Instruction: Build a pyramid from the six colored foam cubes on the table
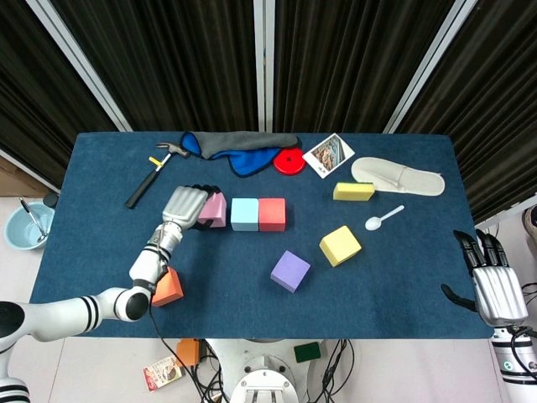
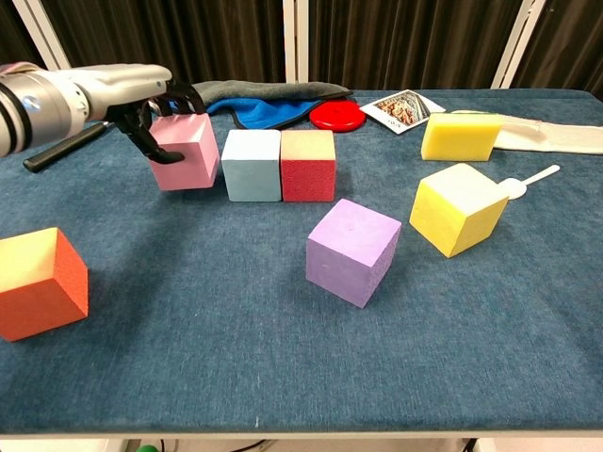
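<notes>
Left hand (image 2: pixel 141 99) clamped on one pink cube (image 2: pixel 184 151) among six cubes.

A matt, finely napped blue cloth covers the table (image 2: pixel 188 377). The cubes appear as soft foam with a dull, slightly grainy skin: the pink cube (image 2: pixel 184 151), light blue cube (image 2: pixel 251 166), red cube (image 2: pixel 308 167), purple cube (image 2: pixel 352 250), yellow cube (image 2: pixel 458 208) and orange cube (image 2: pixel 40 282). The yellow sponge (image 2: pixel 460 136) looks porous and matt. Smooth silver-painted metal or plastic shells are seen on the left hand (image 2: pixel 141 94), with black fingers. The red disc (image 2: pixel 336 115) is glossy plastic, the spoon (image 2: pixel 529 179) smooth white plastic, the card (image 2: pixel 402 107) shiny printed paper.
</notes>
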### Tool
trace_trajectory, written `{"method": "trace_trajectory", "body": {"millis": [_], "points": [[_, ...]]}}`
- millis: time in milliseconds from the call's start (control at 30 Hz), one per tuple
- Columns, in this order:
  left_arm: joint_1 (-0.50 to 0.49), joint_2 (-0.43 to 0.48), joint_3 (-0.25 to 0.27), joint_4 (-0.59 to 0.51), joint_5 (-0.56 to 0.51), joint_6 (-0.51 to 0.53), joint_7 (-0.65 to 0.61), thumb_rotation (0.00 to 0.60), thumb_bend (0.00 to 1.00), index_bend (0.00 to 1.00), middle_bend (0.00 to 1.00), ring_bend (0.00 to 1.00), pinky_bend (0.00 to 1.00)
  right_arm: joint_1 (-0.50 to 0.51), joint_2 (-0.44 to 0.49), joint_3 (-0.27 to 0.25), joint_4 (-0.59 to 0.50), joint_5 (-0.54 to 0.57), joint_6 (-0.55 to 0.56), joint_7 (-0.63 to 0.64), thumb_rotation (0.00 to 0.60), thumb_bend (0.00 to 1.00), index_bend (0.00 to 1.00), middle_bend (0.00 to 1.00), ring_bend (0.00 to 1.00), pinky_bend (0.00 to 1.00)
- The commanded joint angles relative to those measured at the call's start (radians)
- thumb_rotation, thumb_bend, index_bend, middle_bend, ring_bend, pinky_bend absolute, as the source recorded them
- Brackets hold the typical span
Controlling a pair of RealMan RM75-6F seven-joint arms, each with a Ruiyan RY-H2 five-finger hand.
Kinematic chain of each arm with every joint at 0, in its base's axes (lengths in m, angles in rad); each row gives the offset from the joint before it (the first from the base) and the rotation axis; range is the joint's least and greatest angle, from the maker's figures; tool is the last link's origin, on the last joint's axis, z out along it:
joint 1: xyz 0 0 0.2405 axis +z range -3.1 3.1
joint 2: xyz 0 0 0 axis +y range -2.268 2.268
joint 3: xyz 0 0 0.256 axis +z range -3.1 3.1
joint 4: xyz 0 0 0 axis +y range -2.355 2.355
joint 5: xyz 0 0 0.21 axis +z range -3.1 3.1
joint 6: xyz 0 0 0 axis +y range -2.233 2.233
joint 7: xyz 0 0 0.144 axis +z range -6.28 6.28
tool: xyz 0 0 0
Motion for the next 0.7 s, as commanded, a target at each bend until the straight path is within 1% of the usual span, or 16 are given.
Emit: {"method": "trace_trajectory", "body": {"millis": [33, 200, 700], "points": [[-0.006, -0.014, -0.003, -0.009, -0.018, 0.014, 0.017, 0.600, 0.28, 0.29, 0.38, 0.39, 0.39, 0.000, -0.001, 0.000, 0.002, 0.000, 0.000, 0.001, 0.600, 0.18, 0.00, 0.09, 0.01, 0.07], [-0.014, -0.033, -0.001, -0.009, -0.023, 0.024, 0.038, 0.600, 0.28, 0.28, 0.37, 0.39, 0.38, -0.002, -0.001, 0.000, 0.004, 0.001, 0.001, 0.005, 0.600, 0.18, 0.00, 0.09, 0.01, 0.07], [-0.031, -0.087, 0.005, 0.042, -0.020, 0.048, 0.087, 0.600, 0.28, 0.28, 0.36, 0.38, 0.36, -0.005, -0.002, -0.002, 0.008, 0.005, 0.000, 0.008, 0.600, 0.18, 0.00, 0.09, 0.01, 0.07]]}}
